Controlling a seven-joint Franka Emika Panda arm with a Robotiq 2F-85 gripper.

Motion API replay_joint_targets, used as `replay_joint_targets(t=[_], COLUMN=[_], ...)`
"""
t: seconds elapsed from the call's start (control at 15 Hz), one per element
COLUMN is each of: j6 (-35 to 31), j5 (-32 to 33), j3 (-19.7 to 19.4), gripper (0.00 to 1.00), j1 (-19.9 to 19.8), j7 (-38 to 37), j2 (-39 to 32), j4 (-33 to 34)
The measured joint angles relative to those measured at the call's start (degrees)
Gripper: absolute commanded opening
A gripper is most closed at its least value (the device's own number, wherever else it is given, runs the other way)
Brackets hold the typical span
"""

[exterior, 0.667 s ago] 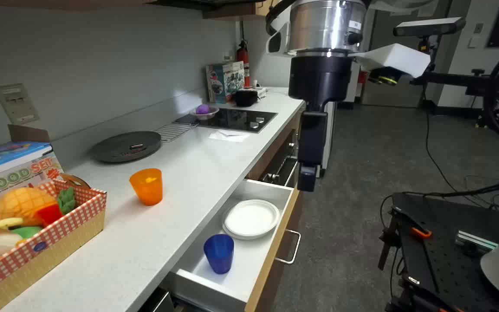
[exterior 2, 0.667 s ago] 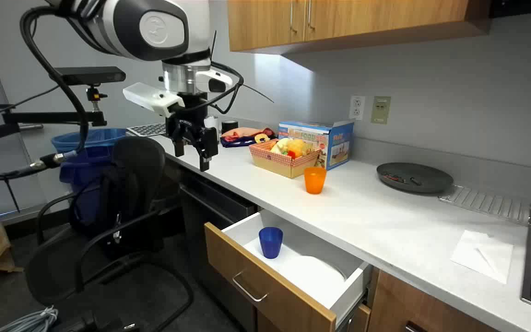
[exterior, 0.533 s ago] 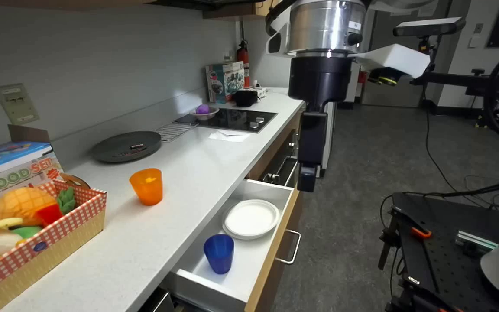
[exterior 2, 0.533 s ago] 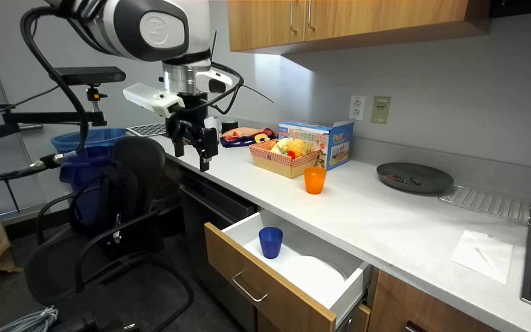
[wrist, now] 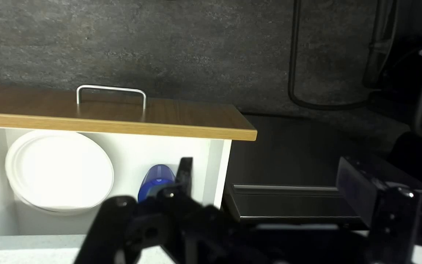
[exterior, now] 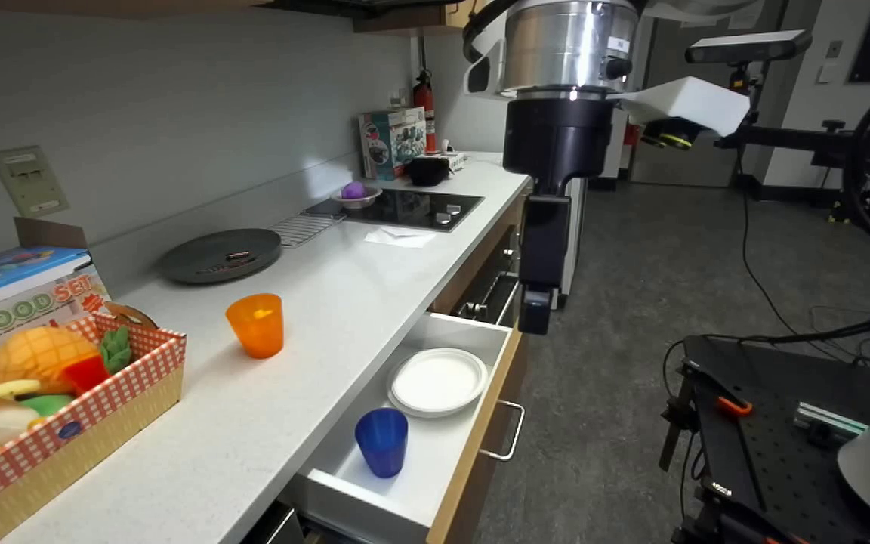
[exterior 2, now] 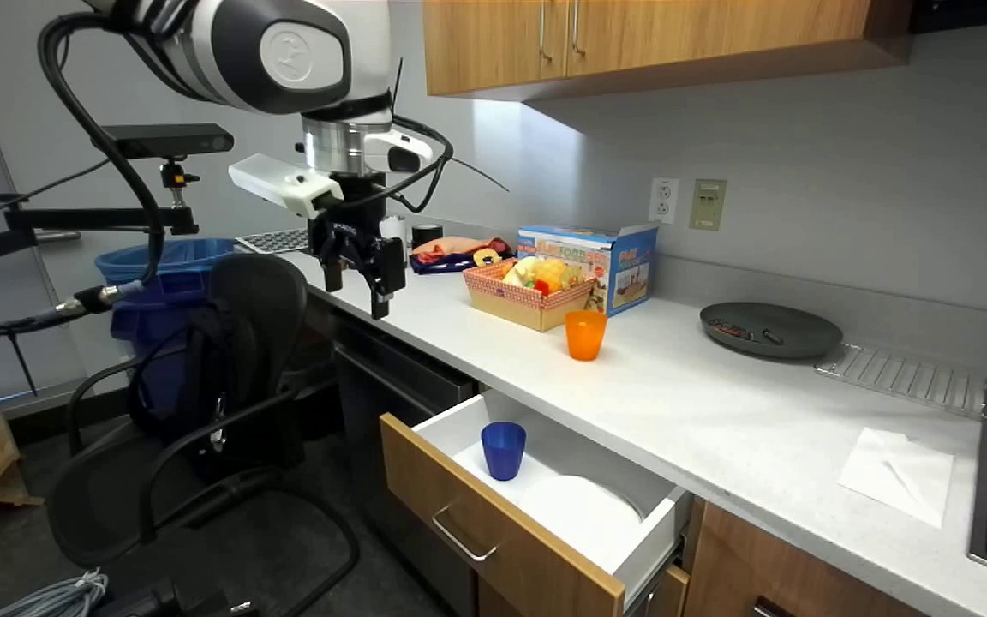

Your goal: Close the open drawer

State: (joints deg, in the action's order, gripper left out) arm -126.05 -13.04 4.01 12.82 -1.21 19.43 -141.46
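my claw (exterior 2: 356, 296) looks smooth, the drawer (exterior 2: 536, 561) wood-fronted, its handle (wrist: 111, 88) shiny metal, the cup (exterior 2: 503, 452) inside glossy plastic.

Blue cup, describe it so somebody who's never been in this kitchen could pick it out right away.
Find the long white countertop, then look below its edge to the open wood-fronted drawer. Inside, the blue cup stands upright, beside but not touching the white plates. Its deep blue color separates it from those plates and from the orange cup up on the countertop.
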Motion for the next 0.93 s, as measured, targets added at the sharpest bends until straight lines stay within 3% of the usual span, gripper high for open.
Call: replay_joint_targets(t=[0.53, 0.93], j6=[0.0, -0.22], j5=[0.64, 8.94], j3=[0.13, -0.02], gripper=[1.0, 1.0], j1=[-0.1, -4.97], j7=[-0.05, -1.41], j2=[-0.17, -1.35], j4=[-0.15, -3.46])
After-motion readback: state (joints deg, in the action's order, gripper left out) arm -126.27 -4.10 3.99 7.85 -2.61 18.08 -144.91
